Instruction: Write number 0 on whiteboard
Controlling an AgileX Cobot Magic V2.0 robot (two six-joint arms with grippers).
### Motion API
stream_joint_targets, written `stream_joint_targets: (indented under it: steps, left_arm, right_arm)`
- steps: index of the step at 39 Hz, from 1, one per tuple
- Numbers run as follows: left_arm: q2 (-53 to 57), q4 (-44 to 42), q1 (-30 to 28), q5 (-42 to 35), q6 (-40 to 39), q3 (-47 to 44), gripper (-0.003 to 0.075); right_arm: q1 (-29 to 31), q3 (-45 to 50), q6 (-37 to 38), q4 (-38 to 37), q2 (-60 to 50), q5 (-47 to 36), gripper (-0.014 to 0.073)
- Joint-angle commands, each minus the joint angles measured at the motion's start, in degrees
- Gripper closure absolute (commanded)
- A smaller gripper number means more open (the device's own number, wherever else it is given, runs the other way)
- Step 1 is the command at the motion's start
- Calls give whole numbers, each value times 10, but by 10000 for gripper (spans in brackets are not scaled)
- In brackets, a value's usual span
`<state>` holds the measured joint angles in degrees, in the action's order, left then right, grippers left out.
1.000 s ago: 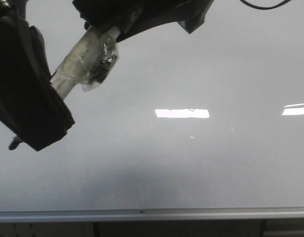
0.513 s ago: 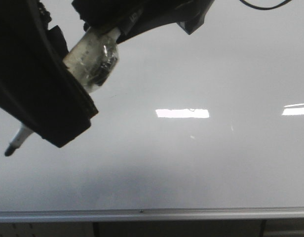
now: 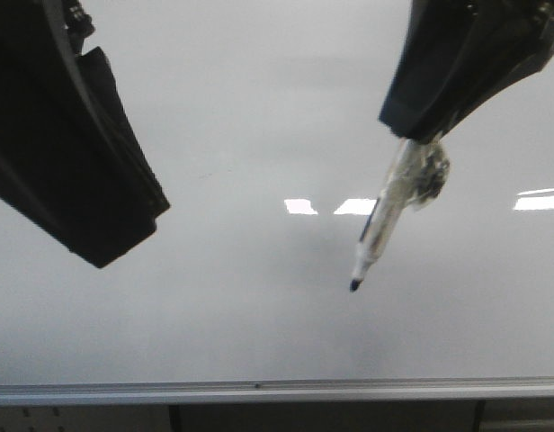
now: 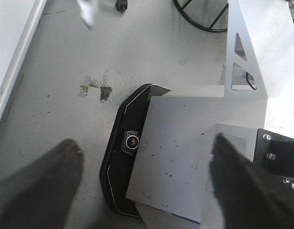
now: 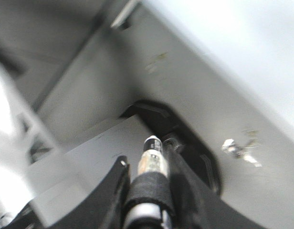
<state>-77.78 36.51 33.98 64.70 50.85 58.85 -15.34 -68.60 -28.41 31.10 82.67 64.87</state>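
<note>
Whiteboard [image 3: 259,306] glossy pale grey, silver rail edge [image 3: 277,391]

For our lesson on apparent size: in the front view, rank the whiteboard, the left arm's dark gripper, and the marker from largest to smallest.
1. whiteboard
2. left gripper, though nearness to the camera enlarges it
3. marker

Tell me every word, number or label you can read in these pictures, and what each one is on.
None can be read.
The glossy pale grey-white whiteboard: blank; no number 0 or other writing on it, only bright light glares.
The clear-barrelled marker pen with a dark tip, held by the right gripper: any print is too blurred to read.
The left gripper: no label visible.
</note>
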Motion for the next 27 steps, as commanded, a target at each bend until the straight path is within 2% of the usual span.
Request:
stream_joint_targets:
  steps: [1, 4, 8, 12, 15, 21, 24, 27]
  left_arm:
    - [16, 31, 3, 1, 1, 17, 442]
    - [16, 31, 3, 1, 1, 17, 585]
    - [16, 31, 3, -4, 1, 17, 735]
    - [16, 31, 3, -4, 1, 17, 740]
    - [16, 31, 3, -4, 1, 17, 740]
    - [16, 31, 3, -4, 1, 17, 740]
    - [16, 31, 3, -4, 1, 17, 740]
    - [16, 31, 3, -4, 1, 17, 740]
  right_arm:
    - [35, -18, 8, -7, -41, -37, 661]
    - [57, -18, 10, -7, -53, -47, 661]
    - [71, -18, 10, -7, -60, -60, 661]
    - [72, -21, 13, -8, -63, -91, 652]
    - [71, -30, 51, -26, -63, -119, 652]
    - [55, -68, 157, -145, -60, -177, 652]
    - [49, -100, 186, -180, -53, -176, 652]
    - [45, -141, 186, -180, -35, -151, 652]
